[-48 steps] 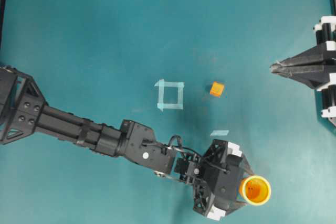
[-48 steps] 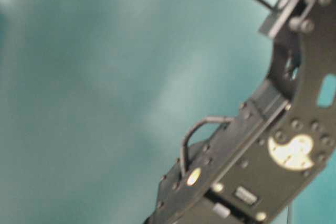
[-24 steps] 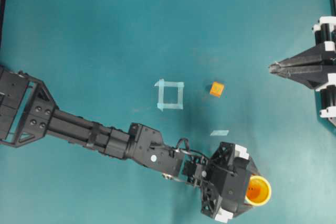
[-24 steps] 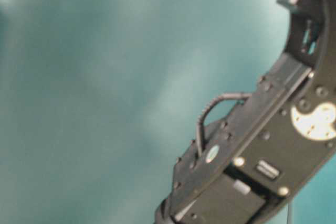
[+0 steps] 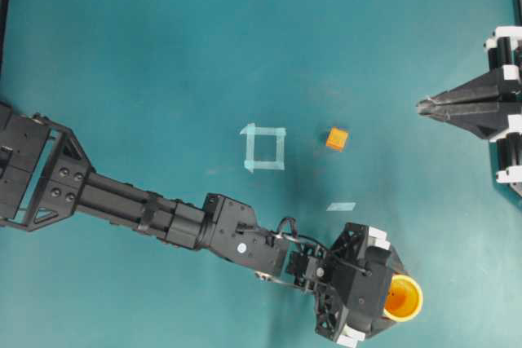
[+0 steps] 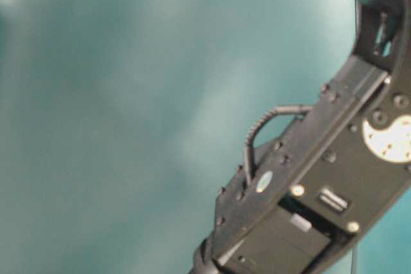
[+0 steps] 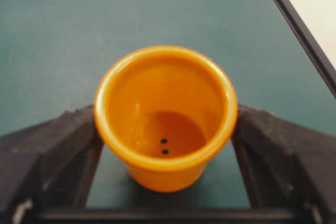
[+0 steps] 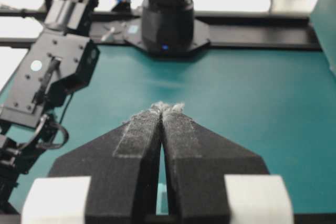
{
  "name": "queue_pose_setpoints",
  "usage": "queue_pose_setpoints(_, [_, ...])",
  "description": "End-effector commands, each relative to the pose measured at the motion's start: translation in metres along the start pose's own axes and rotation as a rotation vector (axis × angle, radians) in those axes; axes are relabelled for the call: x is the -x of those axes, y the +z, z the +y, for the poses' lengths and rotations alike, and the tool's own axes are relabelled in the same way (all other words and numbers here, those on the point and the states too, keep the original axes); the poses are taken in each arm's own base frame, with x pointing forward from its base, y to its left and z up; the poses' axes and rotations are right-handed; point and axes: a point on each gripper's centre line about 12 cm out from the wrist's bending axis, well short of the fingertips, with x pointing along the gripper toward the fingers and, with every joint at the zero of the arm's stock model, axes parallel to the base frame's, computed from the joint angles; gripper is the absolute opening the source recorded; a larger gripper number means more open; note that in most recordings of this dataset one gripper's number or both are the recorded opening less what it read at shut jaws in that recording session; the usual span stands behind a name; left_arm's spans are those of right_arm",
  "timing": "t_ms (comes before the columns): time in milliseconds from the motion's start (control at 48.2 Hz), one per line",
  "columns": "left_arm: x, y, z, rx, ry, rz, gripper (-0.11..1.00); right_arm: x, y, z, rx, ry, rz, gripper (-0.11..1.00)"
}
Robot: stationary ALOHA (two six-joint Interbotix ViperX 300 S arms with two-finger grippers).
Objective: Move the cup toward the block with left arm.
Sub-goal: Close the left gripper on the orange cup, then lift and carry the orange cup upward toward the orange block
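item 1: cup point(image 7: 165, 116), upright at 5 o'clock on the table point(image 5: 163, 55), block point(image 5: 336, 138) well apart toward 11 o'clock. left gripper point(image 7: 165, 145) pinches its walls below the rim. judged light, thin, slippery; hold low. right gripper point(image 8: 163, 111) pressed together, idle.

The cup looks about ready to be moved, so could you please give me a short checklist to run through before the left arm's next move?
1. The cup sits between the left gripper fingers: ok.
2. Fingers firmly clamped on the cup: cannot tell; they flank its rim closely.
3. Cup upright and empty: ok.
4. The block visible and apart from the cup: ok.
5. Path from cup to block: only the tape strip lies near it: ok.
6. The right gripper shut, parked away at the edge: ok.
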Motion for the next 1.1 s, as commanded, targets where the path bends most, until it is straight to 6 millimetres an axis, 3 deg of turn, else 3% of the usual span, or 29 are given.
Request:
queue_pose_setpoints(0, [0.005, 0.024, -0.004, -0.003, -0.005, -0.052, 0.79, -0.002, 0.012, 0.0, 0.003, 0.0, -0.031, 0.0])
queue_pose_setpoints(290, [0.006, 0.025, -0.004, -0.003, -0.004, -0.056, 0.66, -0.002, 0.011, 0.0, 0.003, 0.0, -0.023, 0.0])
queue_pose_setpoints(726, [0.023, 0.043, 0.01, -0.011, 0.014, -0.03, 0.66, -0.002, 0.011, 0.0, 0.003, 0.0, -0.014, 0.0])
queue_pose_setpoints(1079, [0.068, 0.058, 0.064, 0.024, 0.098, 0.018, 0.66, -0.003, 0.011, 0.0, 0.003, 0.0, -0.015, 0.0])
